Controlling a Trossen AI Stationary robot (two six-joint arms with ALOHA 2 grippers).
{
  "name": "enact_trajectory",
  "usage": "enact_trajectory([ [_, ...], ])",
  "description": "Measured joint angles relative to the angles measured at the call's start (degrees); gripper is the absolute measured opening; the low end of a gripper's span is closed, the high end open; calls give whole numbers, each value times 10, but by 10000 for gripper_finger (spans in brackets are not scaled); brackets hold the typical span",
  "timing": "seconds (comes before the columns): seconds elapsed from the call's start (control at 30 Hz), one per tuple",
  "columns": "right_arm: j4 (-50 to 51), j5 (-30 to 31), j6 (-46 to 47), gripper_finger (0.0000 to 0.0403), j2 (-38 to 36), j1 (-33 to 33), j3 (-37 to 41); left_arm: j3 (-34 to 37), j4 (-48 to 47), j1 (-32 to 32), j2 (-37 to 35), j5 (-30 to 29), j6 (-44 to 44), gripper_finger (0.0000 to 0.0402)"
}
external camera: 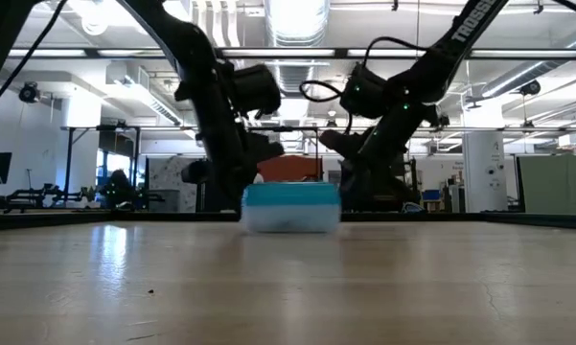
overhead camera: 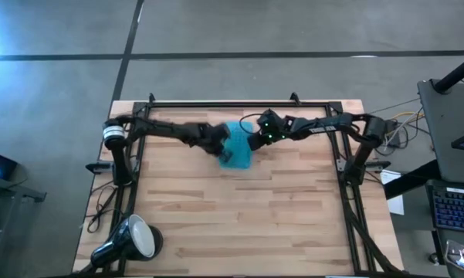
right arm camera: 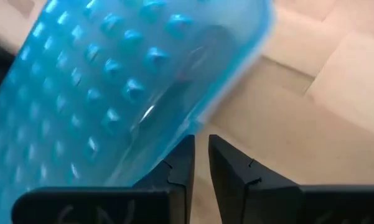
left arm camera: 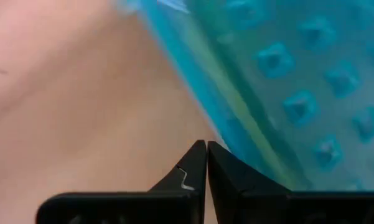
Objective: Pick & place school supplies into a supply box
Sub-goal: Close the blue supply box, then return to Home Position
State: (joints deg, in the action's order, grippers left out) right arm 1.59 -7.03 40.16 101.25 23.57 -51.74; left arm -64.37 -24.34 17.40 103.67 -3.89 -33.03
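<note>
The supply box (overhead camera: 236, 145) is translucent turquoise, its lid patterned with rows of small raised bumps. The counter (overhead camera: 247, 216) is pale blond wood in planks. Both arms are black. The desk lamp (overhead camera: 127, 241) at the counter's front-left corner is black with a white inside.

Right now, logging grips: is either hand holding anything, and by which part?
Nothing is held. The left hand is shut and the right hand nearly shut, both empty beside the turquoise supply box.
</note>
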Motion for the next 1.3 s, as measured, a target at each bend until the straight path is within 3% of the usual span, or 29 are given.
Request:
enact_trajectory([
  [0.13,66,27,0,43,-25,-44,0,-2,-30,-54,-11,-8,-21,0],
  [0.27,138,28,12,43,-90,-89,35,11,-55,-80,-48,-56,-54,0],
  [0.4,194,52,41,43,-181,-131,76,26,-83,-88,-113,-67,-104,0],
  [0.5,249,119,29,43,-267,-151,90,25,-79,-88,-191,-67,-105,0],
  [0.57,226,149,-56,43,-334,-149,90,19,-37,-84,-249,-68,-77,0],
  [0.63,198,114,-136,43,-404,-136,78,16,34,-74,-307,-64,-16,0],
  [0.7,221,107,-136,43,-471,-128,65,16,75,-66,-366,-71,37,0],
  [0.8,269,217,-75,43,-567,-131,54,18,54,-67,-443,-165,100,0],
  [0.87,268,301,-55,43,-630,-141,56,20,38,-68,-485,-222,70,0],
  [0.93,255,330,-64,43,-680,-163,68,29,39,-72,-520,-251,45,0],
  [1.13,243,301,-63,43,-735,-240,141,129,57,-101,-578,-161,41,0],
  [1.3,192,315,-33,43,-754,-269,223,239,148,-114,-618,-101,9,0],
])
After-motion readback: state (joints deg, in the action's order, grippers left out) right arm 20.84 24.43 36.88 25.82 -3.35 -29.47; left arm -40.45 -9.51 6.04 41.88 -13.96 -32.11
